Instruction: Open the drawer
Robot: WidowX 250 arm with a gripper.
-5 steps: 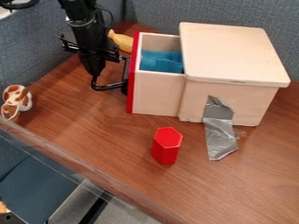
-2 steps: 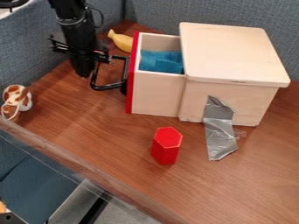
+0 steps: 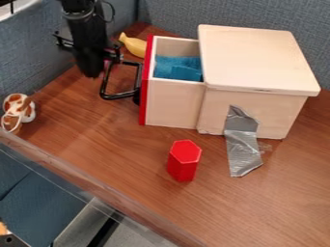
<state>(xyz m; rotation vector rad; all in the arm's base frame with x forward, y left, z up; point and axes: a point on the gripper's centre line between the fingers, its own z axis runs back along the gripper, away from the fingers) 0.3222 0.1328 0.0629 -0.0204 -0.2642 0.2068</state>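
Note:
The gripper (image 3: 91,70) hangs at the upper left, just left of the black handle (image 3: 120,96) on the drawer's red front. Whether it touches the handle's outer bar I cannot tell. The drawer (image 3: 174,103) stands pulled out to the left of the wooden box (image 3: 258,60), with its inside open to view. A blue cloth-like thing (image 3: 187,72) lies in the drawer.
A red hexagonal block (image 3: 183,161) stands in front of the box. A yellow banana-like toy (image 3: 133,45) lies behind the handle. A brown-and-white toy (image 3: 18,113) is at the left edge. Silver tape (image 3: 242,147) runs from box to table. Grey-blue partitions border the back and left.
The gripper has moved left and slightly up, away from the handle's inner side. The drawer, the box and the other objects have stayed where they were.

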